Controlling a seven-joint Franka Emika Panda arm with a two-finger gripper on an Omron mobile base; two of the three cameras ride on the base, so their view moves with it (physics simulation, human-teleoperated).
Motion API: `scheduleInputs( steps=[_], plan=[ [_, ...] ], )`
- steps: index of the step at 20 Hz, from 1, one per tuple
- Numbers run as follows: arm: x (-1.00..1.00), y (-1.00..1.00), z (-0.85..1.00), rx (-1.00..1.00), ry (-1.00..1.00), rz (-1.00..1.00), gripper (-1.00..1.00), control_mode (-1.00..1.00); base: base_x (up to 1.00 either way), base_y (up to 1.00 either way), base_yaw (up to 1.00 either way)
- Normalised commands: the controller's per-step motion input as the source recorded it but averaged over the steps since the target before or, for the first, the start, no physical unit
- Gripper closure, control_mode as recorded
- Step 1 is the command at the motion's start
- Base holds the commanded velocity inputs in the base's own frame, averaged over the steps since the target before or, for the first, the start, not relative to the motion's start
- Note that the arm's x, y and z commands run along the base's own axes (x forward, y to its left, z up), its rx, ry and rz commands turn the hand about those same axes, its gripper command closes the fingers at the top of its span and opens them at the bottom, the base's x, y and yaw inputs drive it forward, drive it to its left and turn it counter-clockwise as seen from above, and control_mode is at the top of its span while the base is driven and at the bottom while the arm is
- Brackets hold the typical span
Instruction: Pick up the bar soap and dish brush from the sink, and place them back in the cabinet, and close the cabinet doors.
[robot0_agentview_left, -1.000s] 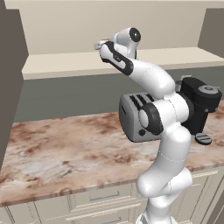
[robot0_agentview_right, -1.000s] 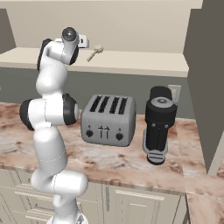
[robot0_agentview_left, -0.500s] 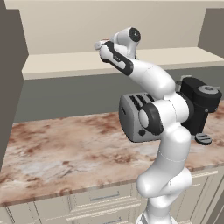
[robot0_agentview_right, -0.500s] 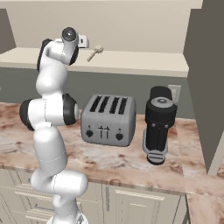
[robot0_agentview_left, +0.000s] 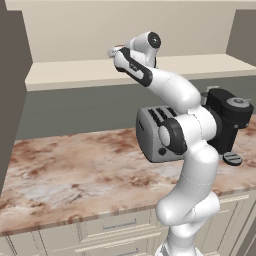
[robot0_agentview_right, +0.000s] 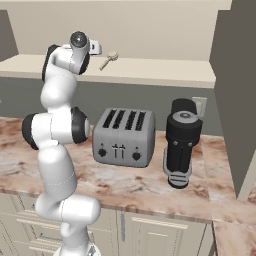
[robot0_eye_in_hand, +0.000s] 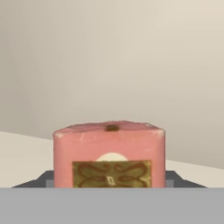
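Note:
My gripper (robot0_agentview_left: 114, 51) is raised to the cabinet shelf (robot0_agentview_left: 75, 75) and is shut on the bar soap (robot0_eye_in_hand: 109, 153), a pinkish block with a gold label that sits between the dark fingertips (robot0_eye_in_hand: 41, 180) just above the beige shelf floor. From the right, the gripper (robot0_agentview_right: 96, 48) hangs over the shelf (robot0_agentview_right: 150, 75). The dish brush (robot0_agentview_right: 109, 60) lies on that shelf a little to the gripper's right, cream head toward the back wall. The cabinet doors (robot0_agentview_left: 12, 100) (robot0_agentview_right: 235, 100) stand open at both sides. The sink is out of view.
A silver toaster (robot0_agentview_right: 124, 137) and a black coffee machine (robot0_agentview_right: 182, 142) stand on the marble counter (robot0_agentview_left: 75, 165) under the shelf, close to my arm. Cream drawers (robot0_agentview_left: 115, 227) run below the counter edge.

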Motion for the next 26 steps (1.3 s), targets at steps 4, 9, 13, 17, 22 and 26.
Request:
scheduleInputs(
  steps=[4, 9, 13, 17, 22, 26],
  plan=[
    [0.0, 0.0, 0.0, 0.0, 0.0, 0.0, -1.0, -1.0, 0.0, 0.0, 0.0],
    [0.0, 0.0, 0.0, 0.0, 0.0, 0.0, -1.0, -1.0, 0.0, 0.0, 0.0],
    [0.0, 0.0, 0.0, 0.0, 0.0, 0.0, -1.0, -1.0, 0.0, 0.0, 0.0],
    [-0.01, 0.0, 0.0, 0.0, -0.01, 0.0, -1.0, -1.0, 0.0, 0.0, 0.0],
    [-0.15, -0.09, 0.0, 0.0, -0.02, 0.0, -1.0, -1.0, 0.0, 0.0, 0.0],
    [-0.3, -0.19, 0.0, 0.0, -0.03, 0.0, -1.0, -1.0, 0.0, 0.0, 0.0]
  ],
)
